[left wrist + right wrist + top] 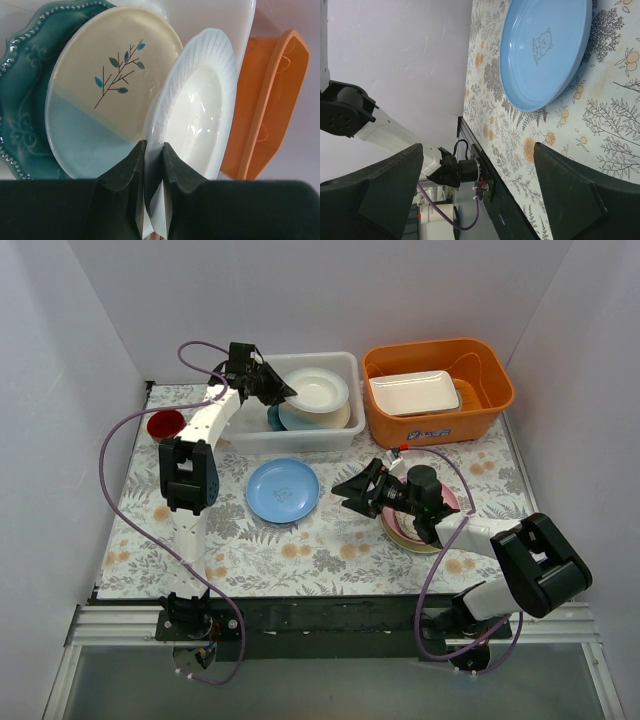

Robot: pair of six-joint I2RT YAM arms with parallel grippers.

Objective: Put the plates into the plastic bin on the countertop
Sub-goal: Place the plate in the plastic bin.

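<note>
My left gripper (283,392) is shut on the rim of a white ribbed plate (317,390) and holds it tilted over the white plastic bin (300,438); in the left wrist view its jaws (154,150) pinch the plate's edge (200,110). In the bin lie a cream leaf-patterned plate (107,90) and a teal scalloped plate (22,95). A light blue plate (283,490) lies on the countertop cloth (330,545), also seen in the right wrist view (545,50). My right gripper (350,492) is open and empty, right of the blue plate. A stack of plates (415,530) lies under the right arm.
An orange tub (440,390) at the back right holds a white rectangular tray (413,393). A red cup (165,424) stands at the back left. White walls enclose the table on three sides.
</note>
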